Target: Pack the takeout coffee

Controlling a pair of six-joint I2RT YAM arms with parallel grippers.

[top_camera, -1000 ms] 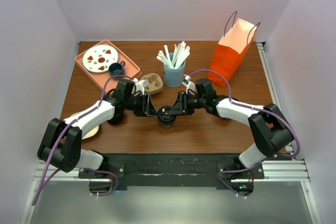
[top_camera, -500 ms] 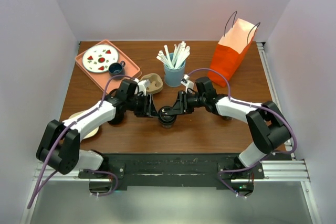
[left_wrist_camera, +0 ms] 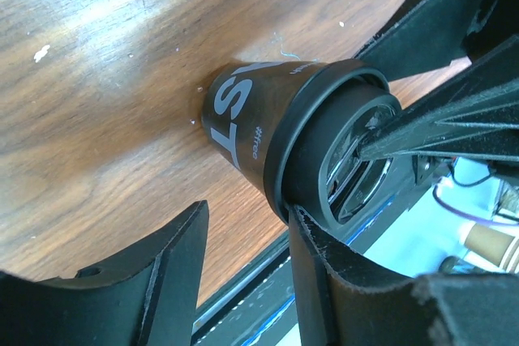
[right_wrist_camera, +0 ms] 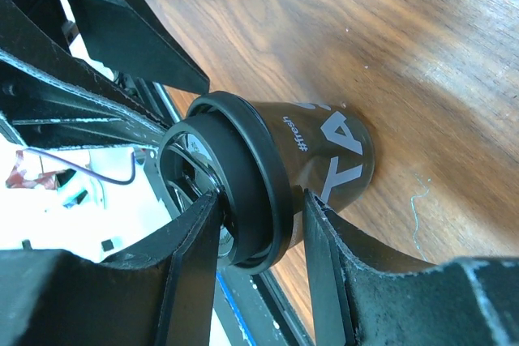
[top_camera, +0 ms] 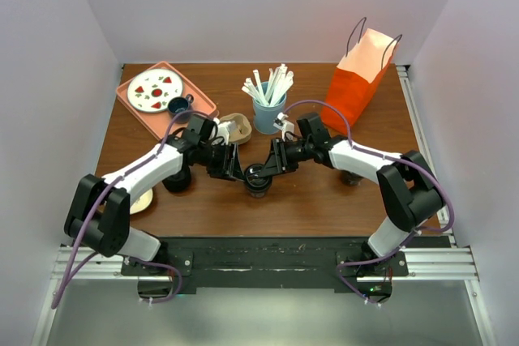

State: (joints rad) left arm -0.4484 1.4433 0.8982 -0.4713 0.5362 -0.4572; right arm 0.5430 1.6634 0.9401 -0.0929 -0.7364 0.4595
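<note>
Over the last second both arms have swung their forearms a little toward the far side, yet the coffee cup (top_camera: 258, 179) has not budged: it stands on the table (top_camera: 324, 208) between the two wrists. I read that as re-angling on the lid (right_wrist_camera: 243, 192), not a lift, so the packing proper has not begun.

The right gripper (right_wrist_camera: 263, 200) pinches across the lid's rim, one finger on top and one under the lip. The left gripper (left_wrist_camera: 247, 212) has its jaws parted, the rim just at one finger and bare wood showing between them.

I count one lidded cup. Beyond it are one cardboard carrier (top_camera: 237, 127) and one blue cup of stirrers (top_camera: 268, 115). Beyond and to its right is one orange bag (top_camera: 357, 87). Beyond and to its left is one pink tray (top_camera: 207, 108) bearing one plate (top_camera: 156, 91) and one small mug (top_camera: 179, 105).
</note>
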